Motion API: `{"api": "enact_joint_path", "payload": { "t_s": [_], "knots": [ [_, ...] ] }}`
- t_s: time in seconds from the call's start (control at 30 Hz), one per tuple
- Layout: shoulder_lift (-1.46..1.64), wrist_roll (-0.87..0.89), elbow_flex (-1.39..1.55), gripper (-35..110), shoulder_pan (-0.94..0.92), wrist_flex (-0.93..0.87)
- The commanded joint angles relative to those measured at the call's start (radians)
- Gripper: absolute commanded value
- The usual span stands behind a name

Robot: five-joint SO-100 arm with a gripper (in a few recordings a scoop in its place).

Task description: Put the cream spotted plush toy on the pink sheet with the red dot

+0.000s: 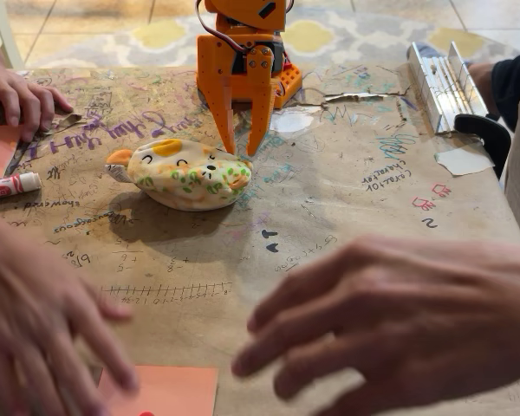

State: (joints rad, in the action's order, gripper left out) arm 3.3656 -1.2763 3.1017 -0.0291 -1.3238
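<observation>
Hands of a person fill the near edge of the fixed view: a blurred one at the lower right [399,316], fingers spread toward the left, and another blurred one at the lower left [43,325]. Between them, at the bottom edge, lies the pink sheet with the red dot [166,390], cut off by the frame, with a trace of red at its lower border. It sits well apart from the jaws, far nearer the camera than they are.

Farther back, on the brown paper-covered table [329,199] scribbled with pen marks, rests the cream spotted plush toy [184,173], lying on its side with its orange ear to the left. It sits just below and slightly left of the fingertips of the orange gripper [243,143]. The jaws stand released, pointing down with a gap between them and nothing in it; the right end of the toy lies just under the tips, and whether they touch it cannot be told.

Left of the jaws a red-and-white marker [9,185] lies by the edge, and a third hand [17,94] rests beyond it. Right of the jaws, farther off, stands a metal piece [442,82].
</observation>
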Motion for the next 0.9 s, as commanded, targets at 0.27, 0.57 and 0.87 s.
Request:
{"api": "enact_joint_path", "payload": {
  "t_s": [0.27, 0.57, 0.87],
  "knots": [
    [0.006, -0.014, 0.002, 6, -0.067, -0.003],
    [0.006, -0.014, 0.002, 6, -0.061, -0.003],
    [0.006, -0.014, 0.002, 6, -0.061, -0.003]
  ]
}}
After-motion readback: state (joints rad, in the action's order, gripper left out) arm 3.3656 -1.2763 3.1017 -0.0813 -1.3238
